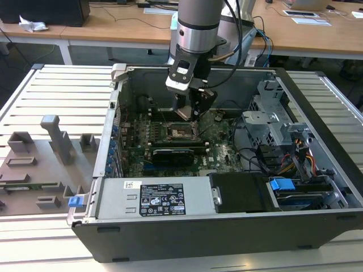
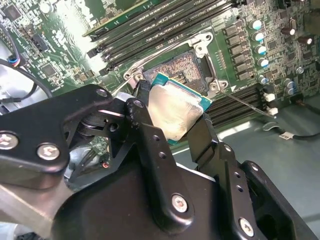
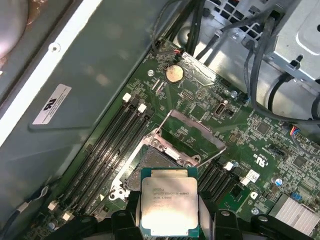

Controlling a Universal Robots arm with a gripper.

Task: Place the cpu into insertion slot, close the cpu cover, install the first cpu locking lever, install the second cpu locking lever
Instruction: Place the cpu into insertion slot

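Note:
My gripper (image 2: 172,116) is shut on the cpu (image 2: 177,111), a square chip with a dull silver top and green edge, held by two opposite edges between black fingers (image 2: 145,107). In the first wrist view the cpu (image 3: 169,206) hangs just above and slightly to one side of the insertion slot (image 3: 144,169). The cpu cover (image 3: 192,136) stands swung open beyond the slot, green board showing through its window. In the exterior view the gripper (image 1: 193,116) hovers inside the computer case over the slot (image 1: 182,132). A thin locking lever (image 2: 240,100) sticks out beside the slot (image 2: 182,65).
Long black memory slots (image 2: 165,25) flank the socket. Cables (image 3: 260,60) and a metal drive cage (image 1: 278,122) lie on the exterior view's right. A power supply (image 1: 153,198) fills the case front. A grey fixture tray (image 1: 39,164) sits outside, on the exterior view's left.

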